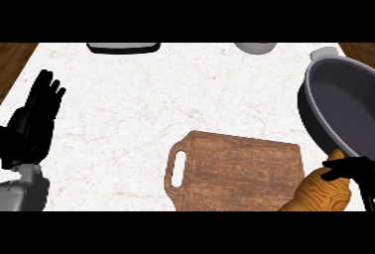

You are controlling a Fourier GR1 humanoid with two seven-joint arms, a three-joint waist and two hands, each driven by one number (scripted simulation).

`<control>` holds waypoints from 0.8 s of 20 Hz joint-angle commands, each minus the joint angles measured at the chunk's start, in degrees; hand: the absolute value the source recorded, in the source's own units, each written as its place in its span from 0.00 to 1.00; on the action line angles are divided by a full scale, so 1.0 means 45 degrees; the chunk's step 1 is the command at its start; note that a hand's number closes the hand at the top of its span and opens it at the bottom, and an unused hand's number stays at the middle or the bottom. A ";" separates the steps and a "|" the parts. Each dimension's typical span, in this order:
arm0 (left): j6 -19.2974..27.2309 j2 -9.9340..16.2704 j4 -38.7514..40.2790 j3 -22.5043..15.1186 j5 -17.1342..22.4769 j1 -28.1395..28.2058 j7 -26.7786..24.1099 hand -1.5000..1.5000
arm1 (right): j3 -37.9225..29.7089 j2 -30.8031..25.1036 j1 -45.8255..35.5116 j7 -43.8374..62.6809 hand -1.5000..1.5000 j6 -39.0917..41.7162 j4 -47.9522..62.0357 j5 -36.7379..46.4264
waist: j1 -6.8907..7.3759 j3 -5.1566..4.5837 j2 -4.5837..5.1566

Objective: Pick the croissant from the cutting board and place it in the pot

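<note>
A golden-brown croissant (pixel 322 193) shows at the lower right, off the right edge of the wooden cutting board (pixel 238 171). My right hand (pixel 355 171) is curled round the croissant's upper end, just below the rim of the dark grey pot (pixel 344 106) at the right edge. Much of that hand lies outside the picture. The board, with a handle slot on its left side, lies bare at the lower middle. My left hand (pixel 33 121) rests open at the left edge, fingers pointing up.
The counter top (pixel 168 94) is white marble with wooden strips at its far left and right. At the back edge sit a dark flat object (pixel 123 47) and a grey rounded object (pixel 256 47), both cut off by the view.
</note>
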 commanded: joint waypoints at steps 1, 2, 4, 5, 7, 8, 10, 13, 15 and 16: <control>-0.0018 -0.0094 0.0144 -0.0025 -0.0053 0.0016 -0.0187 0.50 | -0.1900 0.0020 -0.0115 0.0153 1.00 0.0798 -0.1227 -0.3828 | 0.0017 0.0008 0.0022; -0.0005 -0.0265 0.0589 -0.0259 -0.0127 -0.0511 -0.0191 0.50 | -0.1979 0.0364 -0.0821 -0.0170 1.00 0.0503 -0.0143 -0.4073 | 0.0019 0.0016 0.0080; -0.0399 0.0107 -0.0479 -0.0042 0.0182 0.0374 0.0026 0.50 | -0.3901 -0.0243 -0.1600 0.0022 1.00 0.1118 0.0251 -0.5091 | 0.0243 0.0008 0.0011; -0.0042 -0.0291 0.0726 -0.0049 -0.0064 -0.0276 -0.0536 0.50 | -0.4429 -0.0455 -0.2143 -0.0230 1.00 0.1339 0.0911 -0.5823 | 0.0096 0.0001 0.0074; -0.0252 0.0039 0.0101 0.0038 0.0097 -0.0194 0.0066 0.50 | -0.5154 -0.0648 -0.2788 0.0350 1.00 0.2006 0.1365 -0.7166 | 0.0207 -0.0001 0.0036; -0.0491 0.0316 0.0288 0.0411 0.0383 -0.0312 0.0067 0.50 | -0.5907 -0.0846 -0.3071 -0.0486 1.00 0.1817 0.2758 -0.7664 | 0.0231 0.0006 0.0053; -0.0170 -0.0285 0.0898 -0.0007 -0.0028 -0.0796 -0.0343 0.50 | -0.6576 -0.1385 -0.3425 -0.1128 1.00 0.2133 0.3884 -0.7482 | 0.0166 -0.0004 0.0046; -0.0283 -0.0317 0.0582 -0.0165 -0.0171 -0.0204 -0.0671 0.50 | -0.7036 -0.1093 -0.4506 -0.3253 1.00 0.1548 0.6936 -0.8379 | 0.0354 0.0011 0.0082; -0.0146 -0.0426 0.0823 -0.0299 -0.0188 -0.0710 -0.0242 0.50 | -0.6554 -0.2085 -0.4083 -0.3598 1.00 0.0434 0.6987 -0.4558 | 0.0399 0.0008 0.0177; -0.0302 -0.0071 0.0972 0.0111 -0.0030 -0.0776 -0.0304 0.50 | -0.6477 -0.2368 -0.4192 -0.3179 1.00 0.0153 0.6962 -0.3762 | 0.0428 -0.0007 0.0169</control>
